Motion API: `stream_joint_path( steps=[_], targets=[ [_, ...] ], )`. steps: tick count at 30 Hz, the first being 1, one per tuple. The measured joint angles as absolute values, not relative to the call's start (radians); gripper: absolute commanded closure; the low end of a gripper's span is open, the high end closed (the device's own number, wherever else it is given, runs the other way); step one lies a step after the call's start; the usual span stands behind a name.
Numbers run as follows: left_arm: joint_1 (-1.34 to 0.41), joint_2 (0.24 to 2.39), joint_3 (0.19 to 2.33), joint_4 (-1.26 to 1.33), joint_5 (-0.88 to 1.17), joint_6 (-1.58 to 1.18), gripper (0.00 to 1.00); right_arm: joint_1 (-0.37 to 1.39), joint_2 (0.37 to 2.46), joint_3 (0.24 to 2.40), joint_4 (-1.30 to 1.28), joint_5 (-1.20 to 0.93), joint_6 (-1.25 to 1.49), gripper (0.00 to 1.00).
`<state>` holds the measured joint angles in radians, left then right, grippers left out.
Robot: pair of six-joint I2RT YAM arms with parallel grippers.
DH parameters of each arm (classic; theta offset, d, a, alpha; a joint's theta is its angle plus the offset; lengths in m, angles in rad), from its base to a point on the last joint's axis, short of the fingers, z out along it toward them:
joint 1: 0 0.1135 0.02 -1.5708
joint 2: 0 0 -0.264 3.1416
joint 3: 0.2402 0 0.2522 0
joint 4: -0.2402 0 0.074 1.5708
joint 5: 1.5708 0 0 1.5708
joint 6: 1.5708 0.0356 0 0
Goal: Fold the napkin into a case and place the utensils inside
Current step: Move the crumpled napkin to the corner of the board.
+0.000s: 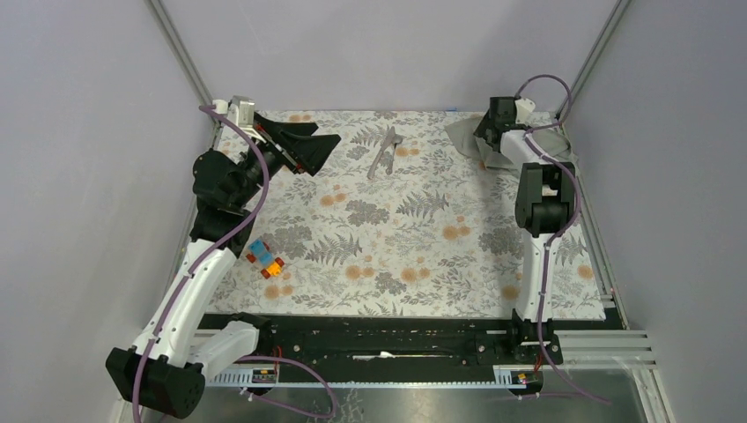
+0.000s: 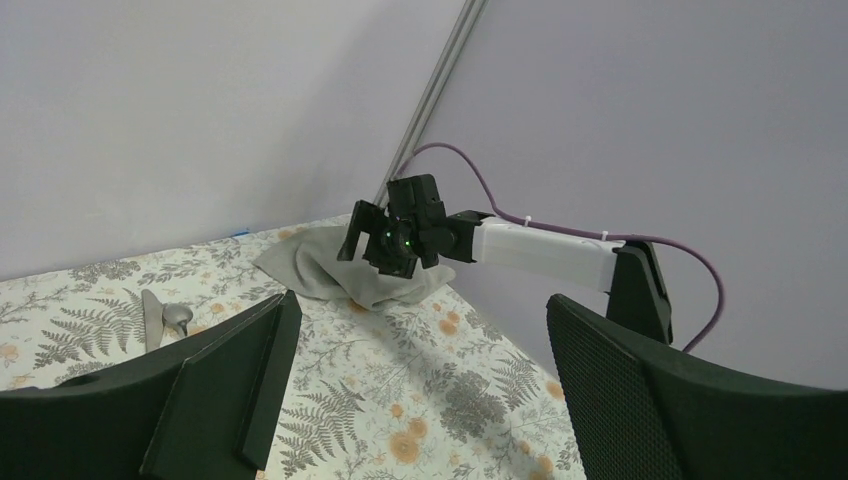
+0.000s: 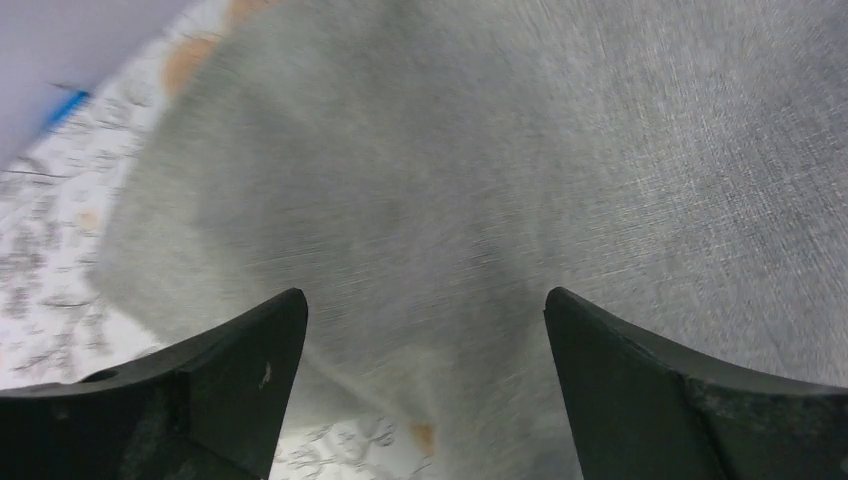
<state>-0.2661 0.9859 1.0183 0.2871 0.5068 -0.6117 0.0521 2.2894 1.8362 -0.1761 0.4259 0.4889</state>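
The napkin (image 3: 500, 150), soft matte grey cloth with a fine weave, lies crumpled in the far right corner of the floral-clothed bench (image 1: 396, 238), directly beneath the right jaws, which are spread wide and pinching nothing. The left jaws, likewise spread and empty, hang over the far left; the shiny utensils (image 1: 385, 150) lie between, with pale lilac walls (image 1: 379, 53) around.

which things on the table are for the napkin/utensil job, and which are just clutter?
For the job:
- napkin, bunched in the far right corner
- utensils, far centre

Lying about:
- toy blocks, near left
- floral tablecloth, only the table cover
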Motion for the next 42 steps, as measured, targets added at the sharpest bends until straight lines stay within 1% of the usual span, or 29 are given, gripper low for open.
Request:
stream_joint_path(
  steps=[3, 5, 6, 7, 10, 12, 16, 18, 19, 22, 24, 25, 27, 29, 33, 36, 37, 39, 42],
  targets=[
    [-0.266, 0.990, 1.018, 0.287, 0.506, -0.612, 0.01, 0.014, 2.348, 1.882, -0.237, 0.360, 0.500, 0.25],
    [-0.266, 0.993, 1.018, 0.286, 0.506, -0.612, 0.01, -0.010, 2.363, 1.887, -0.286, 0.313, 0.503, 0.40],
    [-0.266, 0.994, 1.018, 0.286, 0.506, -0.612, 0.01, -0.015, 2.363, 1.879, -0.304, 0.292, 0.504, 0.49],
    [-0.266, 0.995, 1.018, 0.287, 0.506, -0.612, 0.01, -0.016, 2.360, 1.870, -0.308, 0.282, 0.499, 0.54],
    [-0.266, 0.995, 1.016, 0.290, 0.507, -0.619, 0.01, -0.016, 2.301, 1.774, -0.290, 0.228, 0.497, 0.56],
    [-0.265, 0.995, 1.011, 0.295, 0.506, -0.622, 0.01, -0.010, 2.207, 1.626, -0.264, 0.165, 0.500, 0.57],
    [-0.260, 0.995, 1.004, 0.298, 0.506, -0.630, 0.01, 0.047, 1.976, 1.304, -0.260, 0.057, 0.502, 0.54],
    [-0.258, 0.995, 1.003, 0.301, 0.506, -0.632, 0.01, 0.136, 1.812, 1.104, -0.287, 0.014, 0.503, 0.50],
    [-0.255, 0.995, 1.003, 0.302, 0.506, -0.634, 0.01, 0.179, 1.794, 1.084, -0.296, 0.008, 0.503, 0.48],
    [-0.246, 0.996, 1.003, 0.305, 0.506, -0.641, 0.01, 0.347, 1.618, 0.899, -0.316, -0.039, 0.525, 0.39],
    [-0.240, 0.998, 1.003, 0.307, 0.505, -0.646, 0.01, 0.437, 1.496, 0.810, -0.365, -0.082, 0.538, 0.30],
    [-0.237, 0.999, 1.003, 0.308, 0.505, -0.649, 0.01, 0.455, 1.455, 0.796, -0.391, -0.095, 0.542, 0.26],
    [-0.236, 1.003, 1.003, 0.308, 0.500, -0.656, 0.01, 0.470, 1.391, 0.798, -0.427, -0.099, 0.539, 0.11],
    [-0.236, 1.008, 0.994, 0.308, 0.490, -0.659, 0.01, 0.473, 1.338, 0.829, -0.457, -0.075, 0.533, 0.01],
    [-0.256, 1.052, 0.991, 0.284, 0.447, -0.655, 0.01, 0.469, 1.274, 0.955, -0.497, 0.101, 0.505, 0.00],
    [-0.304, 1.109, 0.994, 0.227, 0.394, -0.636, 0.01, 0.426, 1.272, 1.038, -0.496, 0.221, 0.493, 0.00],
    [-0.328, 1.135, 0.999, 0.197, 0.374, -0.627, 0.01, 0.388, 1.285, 1.065, -0.496, 0.238, 0.490, 0.02],
    [-0.382, 1.193, 1.019, 0.134, 0.340, -0.602, 0.01, 0.289, 1.330, 1.108, -0.491, 0.237, 0.480, 0.08],
    [-0.469, 1.282, 1.068, 0.031, 0.291, -0.569, 0.01, 0.143, 1.426, 1.142, -0.485, 0.197, 0.450, 0.10]
  ],
)
